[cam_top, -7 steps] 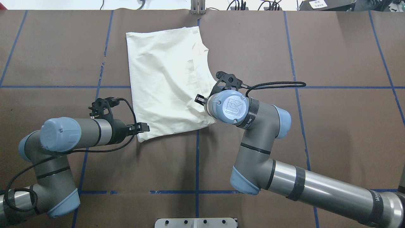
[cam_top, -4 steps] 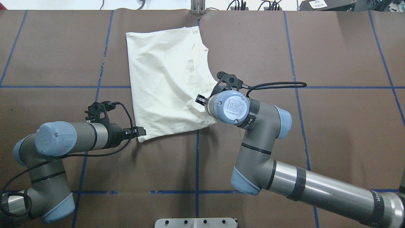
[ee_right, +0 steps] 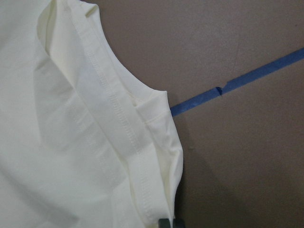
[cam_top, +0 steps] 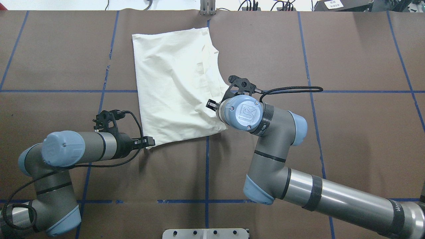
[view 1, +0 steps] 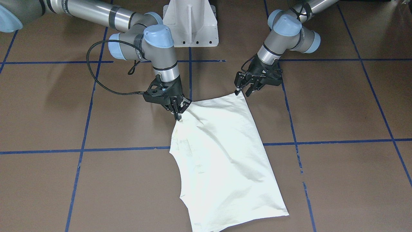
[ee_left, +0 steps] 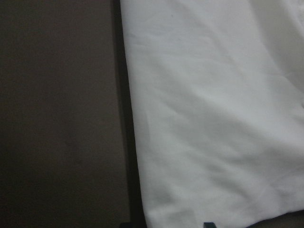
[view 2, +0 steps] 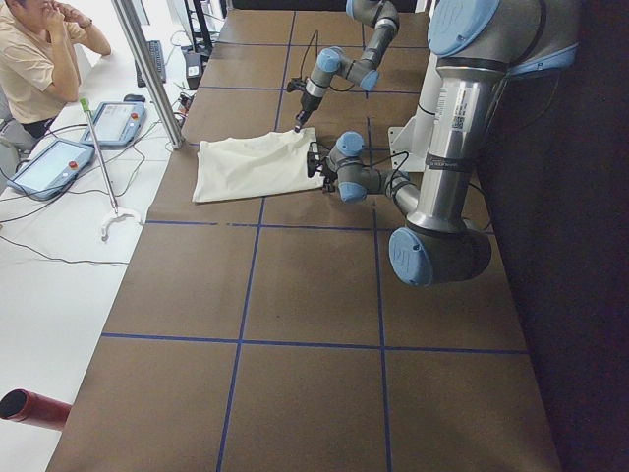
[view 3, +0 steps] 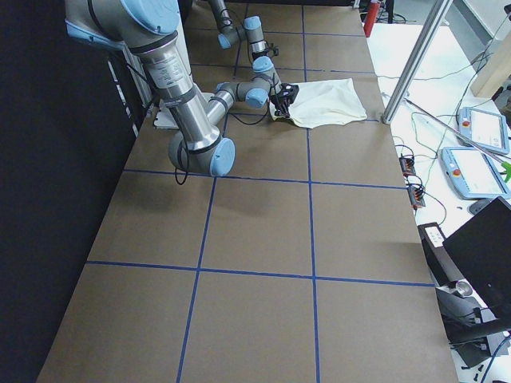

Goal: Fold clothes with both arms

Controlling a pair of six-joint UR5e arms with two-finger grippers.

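Cream T-shirt [cam_top: 172,83] lies plain side up on the bench [cam_top: 348,132], from centre toward 12 o'clock. The right end effector [view 1: 177,115] is clenched on its 5 o'clock corner. The left end effector [view 1: 243,91] (fingers spread, released) straddles the 7 o'clock corner, probably so both can lift that edge together.

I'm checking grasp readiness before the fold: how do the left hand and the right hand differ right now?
The left hand has its fingers apart at a corner of the shirt; the right hand is shut, pinching the shirt's edge. The left hand and the right hand both point steeply down. Both are black and sit at the shirt's robot-side corners.
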